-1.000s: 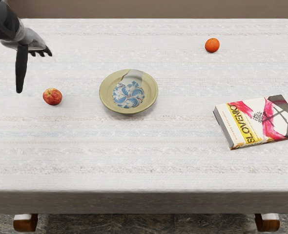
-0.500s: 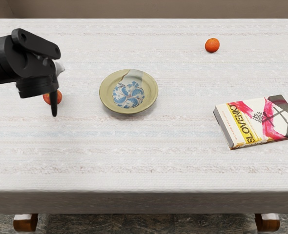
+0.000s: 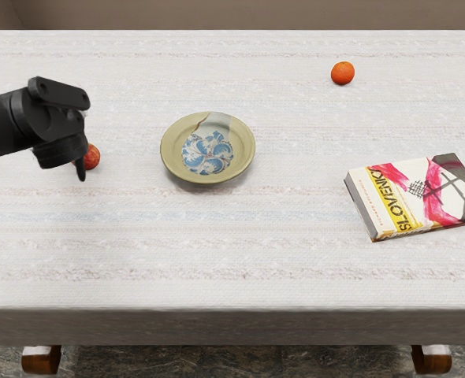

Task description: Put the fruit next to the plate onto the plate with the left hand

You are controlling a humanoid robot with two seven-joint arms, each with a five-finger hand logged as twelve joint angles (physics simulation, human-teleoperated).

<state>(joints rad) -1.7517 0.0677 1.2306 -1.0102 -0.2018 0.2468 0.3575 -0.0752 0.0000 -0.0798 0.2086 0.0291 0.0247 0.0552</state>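
Left hand is hanging to the left of the plate, with its arm coming in from the left edge. The hand is sitting over the apple and hiding most of it. Only a red sliver on the side facing the plate is showing.

Hand state: cannot tell. The dark hand is reading as one mass from this angle, and contact with the fruit is not resolving either.

The apple is lying on the table left of the plate, near its rim but clearly apart from it, so it is not on the plate.

The plate is sitting flat, showing an olive rim and a blue-and-white pattern in its well.

An orange is resting right of the plate and farther back, well apart. A book is lying right of the plate and nearer the front edge, also well apart.
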